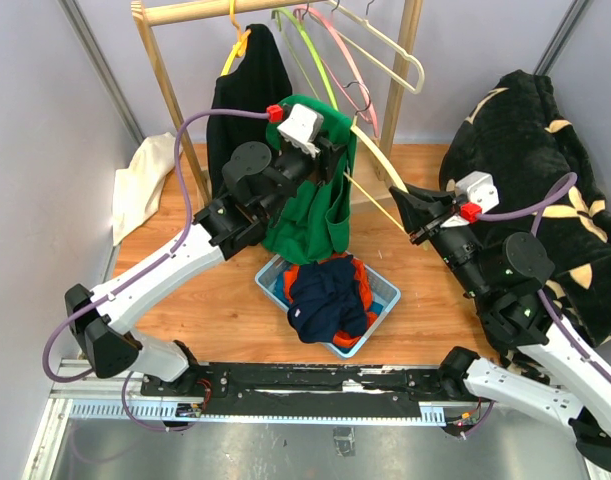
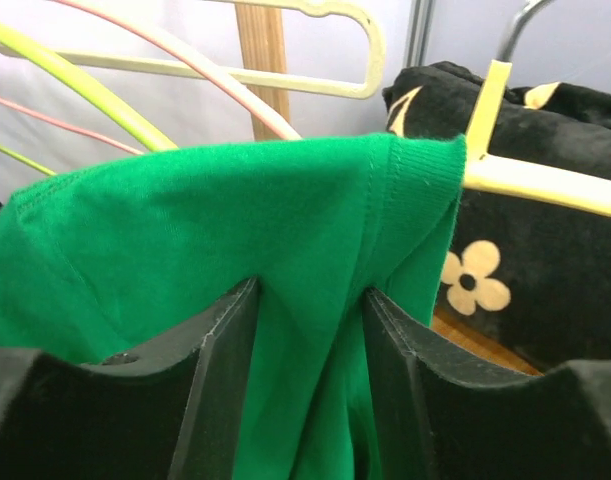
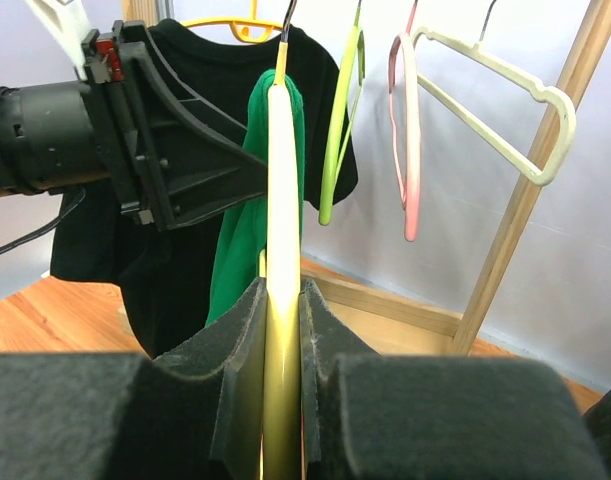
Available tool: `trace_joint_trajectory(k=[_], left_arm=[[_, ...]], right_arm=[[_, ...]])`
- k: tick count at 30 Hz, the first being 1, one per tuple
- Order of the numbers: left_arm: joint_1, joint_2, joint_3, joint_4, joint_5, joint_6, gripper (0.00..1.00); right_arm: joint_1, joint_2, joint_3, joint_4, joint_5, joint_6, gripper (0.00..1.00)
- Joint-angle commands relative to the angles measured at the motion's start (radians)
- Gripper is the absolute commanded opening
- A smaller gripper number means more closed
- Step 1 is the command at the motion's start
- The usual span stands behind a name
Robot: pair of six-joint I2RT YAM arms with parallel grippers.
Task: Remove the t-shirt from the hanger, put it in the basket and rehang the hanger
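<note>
A green t-shirt [image 1: 310, 200] hangs on a pale yellow hanger [image 1: 370, 145] below the wooden rack. My left gripper [image 1: 330, 150] is closing on a fold of the green t-shirt [image 2: 235, 220] near its collar; cloth fills the gap between the fingers of the left gripper [image 2: 310, 295]. The bare hanger arm [image 2: 545, 180] sticks out of the collar to the right. My right gripper [image 1: 405, 200] is shut on the hanger [image 3: 282, 200], the jaws pressed on both sides of its arm at the right gripper [image 3: 282, 290]. The t-shirt [image 3: 240, 240] hangs beyond it.
The wooden rack [image 1: 395, 90] also holds a black t-shirt [image 1: 245, 100] and several empty hangers [image 1: 385, 50]. A blue basket [image 1: 385, 300] of clothes sits below the green shirt. A black flowered blanket [image 1: 545, 140] lies at right, a white cloth [image 1: 140, 185] at left.
</note>
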Motion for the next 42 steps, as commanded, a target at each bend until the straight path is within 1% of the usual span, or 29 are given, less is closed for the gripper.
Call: trace_joint_trajectory(k=[1,4,5,7,9,13,15,18,21,25,27,31,34,36,38,40,42], left_arm=[[0.010,0.024,0.063,0.064,-0.052,0.017,0.44],[0.013,0.025,0.069,0.068,-0.051,0.009,0.19],[0.013,0.023,0.071,0.067,-0.050,0.007,0.12],[0.013,0.017,0.069,0.061,-0.049,0.004,0.04],[0.013,0.008,0.065,0.054,-0.055,0.002,0.02],[0.013,-0.021,0.047,0.043,-0.062,0.002,0.03],[0.013,-0.039,0.033,0.041,-0.050,-0.001,0.07],[0.013,-0.069,-0.003,0.055,0.002,-0.003,0.16],[0.013,-0.086,-0.024,0.063,0.045,-0.005,0.17],[0.013,-0.080,-0.016,0.040,0.064,-0.001,0.12],[0.013,-0.075,-0.012,0.034,0.061,-0.001,0.02],[0.013,-0.058,0.000,0.023,0.032,-0.002,0.00],[0.013,-0.051,0.010,0.019,0.037,-0.007,0.01],[0.013,-0.049,0.011,0.019,0.041,-0.013,0.10],[0.013,-0.046,0.009,0.023,0.042,-0.015,0.27],[0.013,-0.039,0.011,0.027,0.040,-0.015,0.33],[0.013,-0.028,0.018,0.028,0.032,-0.013,0.33]], right_arm=[[-0.016,-0.035,-0.001,0.086,-0.023,0.000,0.01],[-0.016,-0.043,-0.004,0.079,-0.016,0.000,0.01],[-0.016,-0.046,-0.005,0.077,-0.014,0.000,0.01],[-0.016,-0.050,-0.006,0.074,-0.008,-0.004,0.01],[-0.017,-0.052,-0.008,0.071,-0.002,-0.005,0.01],[-0.016,-0.060,-0.011,0.065,0.014,-0.012,0.01],[-0.016,-0.060,-0.010,0.062,0.024,-0.020,0.01],[-0.016,-0.060,-0.009,0.062,0.033,-0.025,0.01],[-0.016,-0.059,-0.010,0.065,0.032,-0.027,0.01],[-0.016,-0.060,-0.011,0.064,0.033,-0.026,0.01],[-0.016,-0.062,-0.013,0.066,0.033,-0.024,0.01],[-0.016,-0.063,-0.011,0.063,0.028,-0.023,0.01],[-0.016,-0.063,-0.005,0.061,0.023,-0.022,0.01],[-0.016,-0.063,-0.005,0.062,0.017,-0.020,0.01],[-0.016,-0.062,-0.005,0.062,0.011,-0.017,0.01],[-0.016,-0.062,-0.007,0.062,0.006,-0.013,0.01],[-0.016,-0.063,-0.011,0.068,0.002,-0.008,0.01]])
